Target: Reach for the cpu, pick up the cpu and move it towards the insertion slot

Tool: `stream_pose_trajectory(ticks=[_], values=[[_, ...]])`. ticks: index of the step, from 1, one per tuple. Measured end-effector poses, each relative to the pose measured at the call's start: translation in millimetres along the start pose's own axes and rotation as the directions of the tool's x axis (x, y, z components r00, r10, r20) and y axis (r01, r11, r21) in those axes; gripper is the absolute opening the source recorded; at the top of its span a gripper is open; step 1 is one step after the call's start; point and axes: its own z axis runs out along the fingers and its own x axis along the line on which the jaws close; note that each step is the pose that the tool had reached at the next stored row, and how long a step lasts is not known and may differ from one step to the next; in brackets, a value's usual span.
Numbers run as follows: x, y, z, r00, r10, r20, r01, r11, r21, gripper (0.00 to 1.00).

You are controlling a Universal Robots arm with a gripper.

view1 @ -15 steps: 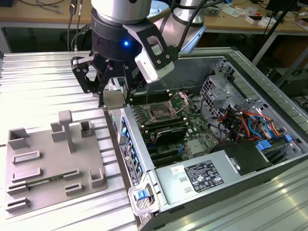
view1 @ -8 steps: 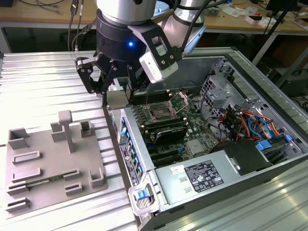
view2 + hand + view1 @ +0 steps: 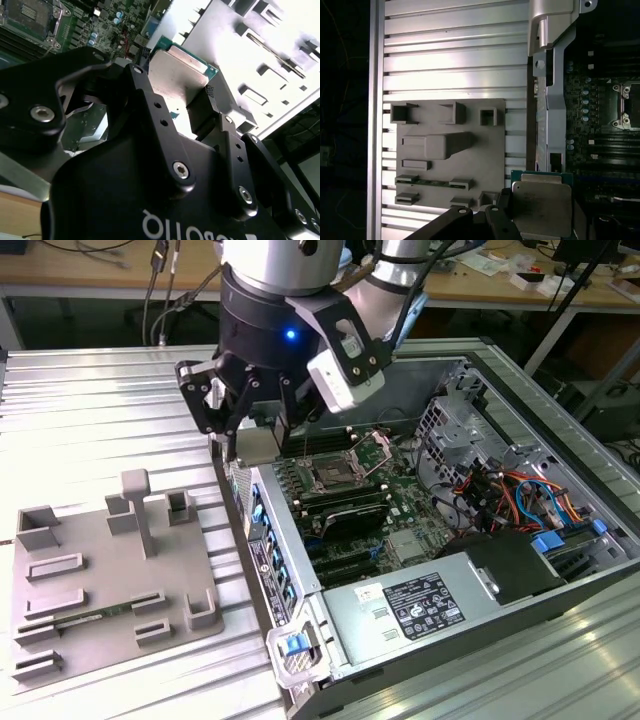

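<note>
Item: cpu (image 3: 258,445). Status: lifted, in transit.

Hold: my claw (image 3: 252,435) is pinching the cpu by two opposite edges; in the second wrist view the fingers (image 3: 212,107) press its sides.

Location: in the exterior view the cpu hangs in the air over the near wall of the open case (image 3: 262,530), between the grey tray (image 3: 100,570) on the table (image 3: 90,410) and the motherboard.

Progress: reach done, pick done; carry partly done. The slot (image 3: 328,477) lies at about 4 o'clock from the cpu in the exterior view, near but not yet under it. I judge the last stretch of the carry is left.

Orientation: flat, metal top up, face level with the table. Square, so no long axis; in the first wrist view the cpu (image 3: 541,207) sits with its edges roughly parallel to the case wall.
</note>
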Motion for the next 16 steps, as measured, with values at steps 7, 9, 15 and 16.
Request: stream_pose_trajectory(ticks=[7,9,15,16], values=[[-21.8,1.4,0.3,1.0,0.0,0.0,0.0,1.0,0.0,0.55],[-27.1,1.4,0.2,1.0,0.0,-0.0001,0.0,1.0,0.0002,0.55],[-40.4,1.3,0.3,1.0,0.0,-0.0001,0.0,1.0,0.0004,0.55],[-43.4,1.3,0.5,1.0,0.0,0.0,0.0,1.0,0.0007,0.55]])
